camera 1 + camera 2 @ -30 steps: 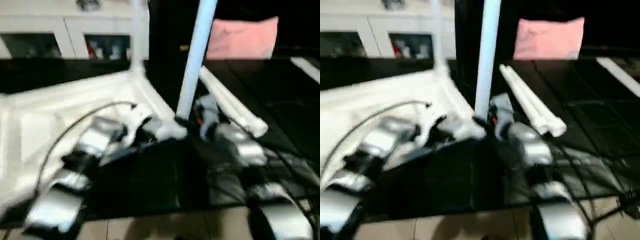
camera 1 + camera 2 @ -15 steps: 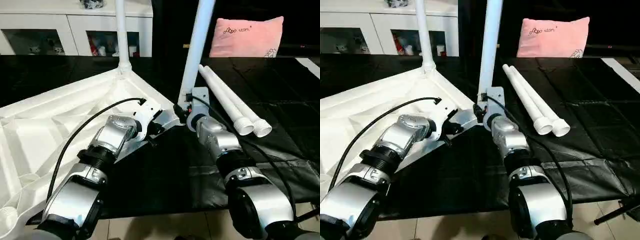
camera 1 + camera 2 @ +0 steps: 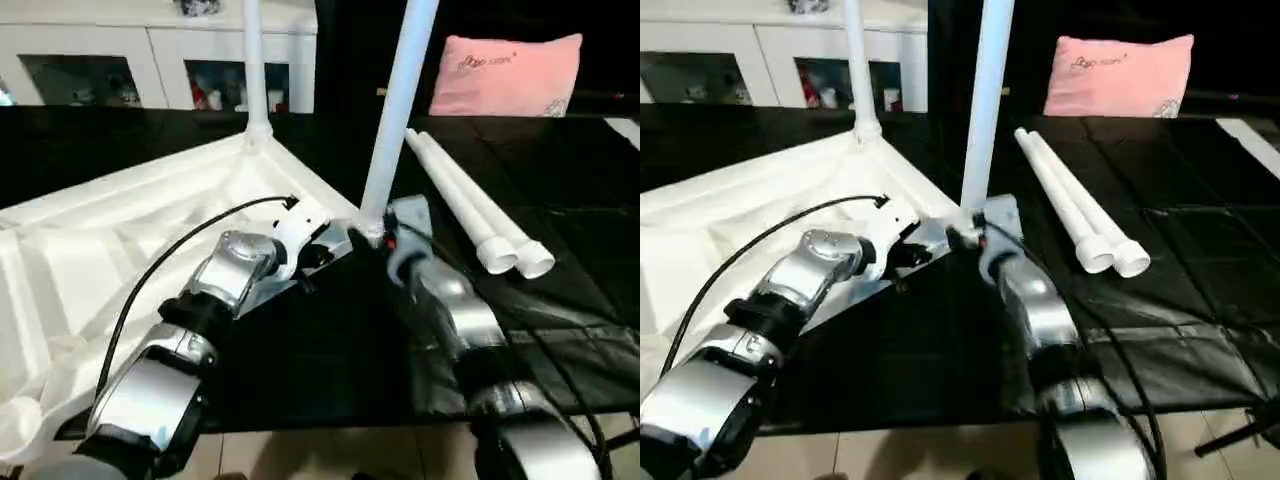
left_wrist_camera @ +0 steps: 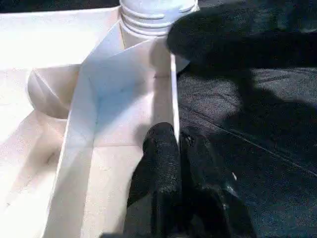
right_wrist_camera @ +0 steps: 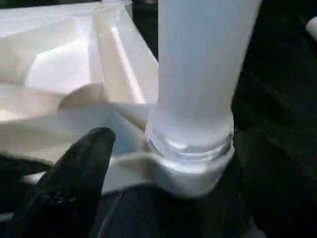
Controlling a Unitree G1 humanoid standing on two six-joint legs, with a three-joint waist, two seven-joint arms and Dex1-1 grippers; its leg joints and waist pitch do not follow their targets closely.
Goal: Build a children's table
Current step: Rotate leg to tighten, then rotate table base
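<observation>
- The white tabletop (image 3: 90,250) is lying underside up on the black mat (image 3: 320,340), with its ribs showing.
- The far leg (image 3: 253,60) is standing upright in the tabletop's far corner socket.
- The near leg (image 3: 397,110) is standing in the tabletop's near corner socket (image 5: 190,171), leaning slightly away from the tabletop at its top.
- The left hand (image 3: 330,250) is resting at the tabletop's rim just beside that near socket. Its fingers (image 4: 161,153) are closed on the rim wall, one on each side.
- The right hand (image 3: 378,235) is sitting at the tabletop's near corner, with its fingers (image 5: 84,168) spread apart on either side of the near leg's base, not squeezing it.
- Two loose legs (image 3: 470,205) are lying side by side on the mat, off the tabletop's right side.
- The pink pillow (image 3: 505,75) and the white cabinet (image 3: 150,60) are sitting beyond the tabletop.
</observation>
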